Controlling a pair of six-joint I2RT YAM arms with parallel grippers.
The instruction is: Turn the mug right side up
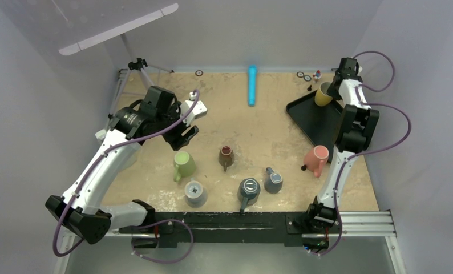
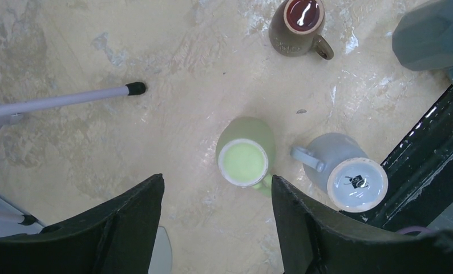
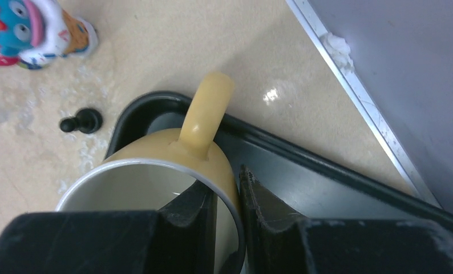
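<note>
Left gripper (image 2: 216,180) hangs with its fingers spread wide above the green mug (image 2: 244,154), which stands mouth up. Just near and right of it, a grey mug (image 2: 350,171) shows a small dark mark on its upward face, too tiny to read. A brown mug (image 2: 298,25) stands farther right. At the far right, the right gripper (image 3: 227,188) pinches the yellow mug (image 3: 156,149) by its wall, one finger inside, over the black tray (image 3: 327,188), with the handle toward the tray's corner

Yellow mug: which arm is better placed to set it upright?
Right: the right gripper pinches the yellow mug at the black tray; the left gripper hangs open near the green mug.
</note>
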